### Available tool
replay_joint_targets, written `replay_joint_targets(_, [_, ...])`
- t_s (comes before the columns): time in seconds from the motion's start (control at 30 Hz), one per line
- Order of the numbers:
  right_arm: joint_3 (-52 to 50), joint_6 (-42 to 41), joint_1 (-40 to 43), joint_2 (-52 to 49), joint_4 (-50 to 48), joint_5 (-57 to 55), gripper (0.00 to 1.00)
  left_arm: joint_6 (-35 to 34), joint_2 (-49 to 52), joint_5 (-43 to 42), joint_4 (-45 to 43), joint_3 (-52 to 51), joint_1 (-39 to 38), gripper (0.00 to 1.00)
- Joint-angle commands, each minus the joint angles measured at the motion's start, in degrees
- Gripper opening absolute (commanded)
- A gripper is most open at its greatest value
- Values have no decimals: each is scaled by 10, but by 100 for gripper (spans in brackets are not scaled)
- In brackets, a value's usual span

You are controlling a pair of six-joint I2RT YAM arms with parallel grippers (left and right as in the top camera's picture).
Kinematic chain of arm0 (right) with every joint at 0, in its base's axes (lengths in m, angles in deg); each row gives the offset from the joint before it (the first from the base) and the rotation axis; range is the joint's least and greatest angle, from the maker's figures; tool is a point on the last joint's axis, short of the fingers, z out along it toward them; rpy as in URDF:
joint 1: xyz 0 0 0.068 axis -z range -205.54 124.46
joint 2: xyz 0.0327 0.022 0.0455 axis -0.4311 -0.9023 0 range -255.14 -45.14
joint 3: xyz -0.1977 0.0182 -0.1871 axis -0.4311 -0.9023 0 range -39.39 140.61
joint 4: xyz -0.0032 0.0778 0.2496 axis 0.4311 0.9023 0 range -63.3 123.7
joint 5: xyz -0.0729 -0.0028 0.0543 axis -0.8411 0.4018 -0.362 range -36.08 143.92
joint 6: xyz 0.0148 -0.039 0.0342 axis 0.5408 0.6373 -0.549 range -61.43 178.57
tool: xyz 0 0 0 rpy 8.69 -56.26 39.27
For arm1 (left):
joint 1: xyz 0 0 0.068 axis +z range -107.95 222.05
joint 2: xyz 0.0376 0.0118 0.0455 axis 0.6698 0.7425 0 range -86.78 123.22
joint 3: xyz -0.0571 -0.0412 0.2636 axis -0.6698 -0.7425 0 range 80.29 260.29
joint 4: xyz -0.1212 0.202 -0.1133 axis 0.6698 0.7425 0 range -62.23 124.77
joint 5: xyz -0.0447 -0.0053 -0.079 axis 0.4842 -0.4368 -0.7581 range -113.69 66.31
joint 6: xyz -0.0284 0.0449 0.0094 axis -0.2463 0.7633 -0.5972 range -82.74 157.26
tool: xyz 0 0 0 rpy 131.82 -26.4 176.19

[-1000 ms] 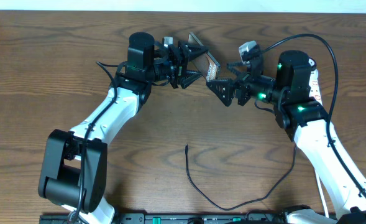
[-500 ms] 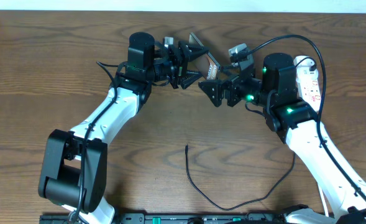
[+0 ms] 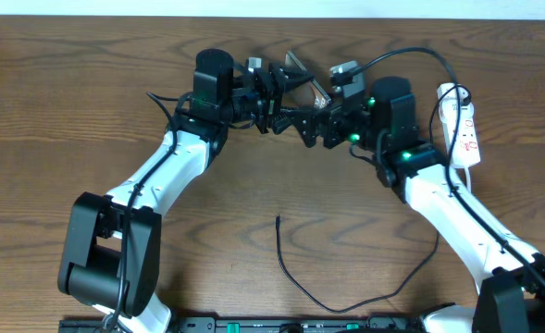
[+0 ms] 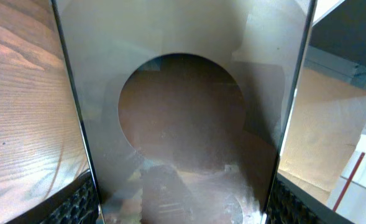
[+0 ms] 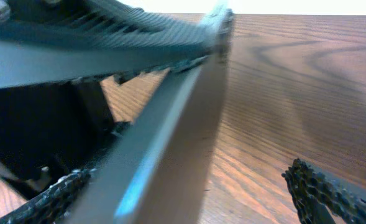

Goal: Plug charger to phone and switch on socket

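My left gripper (image 3: 286, 92) is shut on the phone (image 3: 310, 86) and holds it tilted above the table at the back centre. In the left wrist view the phone's glossy face (image 4: 183, 124) fills the space between my fingers (image 4: 77, 202). My right gripper (image 3: 310, 126) is open right beside the phone. In the right wrist view the phone's edge (image 5: 170, 137) runs between my spread fingers (image 5: 332, 193), nearer the left one. The charger (image 3: 295, 273) lies loose on the table in front, its plug tip (image 3: 278, 219) pointing away. The socket (image 3: 463, 120) lies at the back right.
The wooden table (image 3: 87, 111) carries both arms. A thick black robot cable (image 3: 411, 57) arcs over the right arm. The socket's white cord runs down behind the right arm.
My right arm has swung left from near the socket, so its open gripper is at the phone. My left gripper has kept the phone in place.
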Motion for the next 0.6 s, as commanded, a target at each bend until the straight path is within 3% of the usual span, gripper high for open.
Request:
replay_joint_targets(0.0, [11,-8,-15,-4,-14,-3,99,-3,-20,-9,-8,14,-1,7])
replay_joint_targets(0.3, [11,-8,-17,-4,-22,-3,99,-3,-20,-7,-8,14,-1,7])
replay_joint_targets(0.57, [11,-17,-17,-4,-20,-3,79,0,-20,2,-7,14,1,7])
